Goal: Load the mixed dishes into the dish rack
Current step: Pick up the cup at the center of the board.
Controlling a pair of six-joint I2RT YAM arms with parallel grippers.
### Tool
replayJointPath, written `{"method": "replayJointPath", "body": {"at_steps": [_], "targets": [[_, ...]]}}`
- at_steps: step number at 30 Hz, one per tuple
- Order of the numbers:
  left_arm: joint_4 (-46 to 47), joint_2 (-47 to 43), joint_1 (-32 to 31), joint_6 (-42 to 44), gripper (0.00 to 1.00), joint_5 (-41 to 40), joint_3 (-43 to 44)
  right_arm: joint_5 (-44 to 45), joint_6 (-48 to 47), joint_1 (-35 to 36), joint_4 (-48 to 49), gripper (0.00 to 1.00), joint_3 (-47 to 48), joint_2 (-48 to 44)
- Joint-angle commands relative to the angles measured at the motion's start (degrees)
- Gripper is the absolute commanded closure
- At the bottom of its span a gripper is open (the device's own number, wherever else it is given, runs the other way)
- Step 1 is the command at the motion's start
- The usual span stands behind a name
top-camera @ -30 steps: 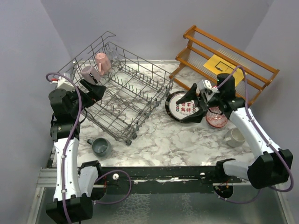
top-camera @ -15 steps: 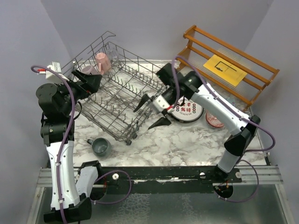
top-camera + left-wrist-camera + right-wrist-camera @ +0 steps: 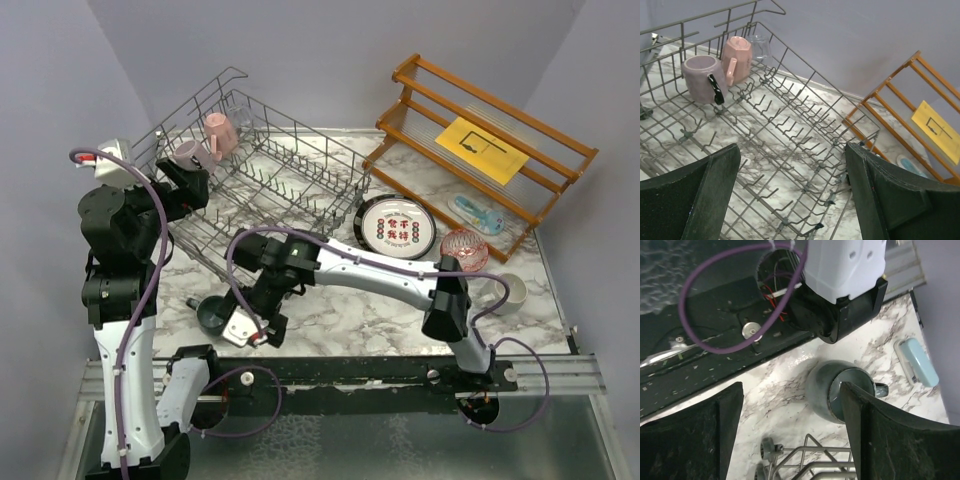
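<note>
The left end effector hangs open and empty above the near-left side of the dish rack. In the rack's far-left corner sit a mauve mug, a pink mug and a clear glass. The grey-teal mug sits on the bench just off the rack's near-left corner. The right end effector is spread open beside it, gripping nothing. The mug looks like glazed ceramic: probably stiff, fairly heavy, slick and chippable. Pinching its wall at the rim, away from the handle, seems safest. Right of the rack wait the black-rimmed plate, red bowl and cream mug.
</note>
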Motion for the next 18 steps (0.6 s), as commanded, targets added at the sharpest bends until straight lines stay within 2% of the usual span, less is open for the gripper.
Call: {"method": "replayJointPath", "body": {"at_steps": [1,10,18], "targets": [[-2.51,-2.25,-1.34,5.04,0.12,-5.37,1.54,8.60,10.48,1.91,10.75,0.24,2.98,3.93],[-2.95,-4.85,-2.42,6.75,0.11,-7.85,-0.78,16.02,11.96,3.00,18.65,0.26,1.43,10.12],[-3.06,-5.66,-3.38,7.72,0.11,-8.98,-1.38,19.80,11.49,3.73,21.51,0.31,2.31,15.45]]}}
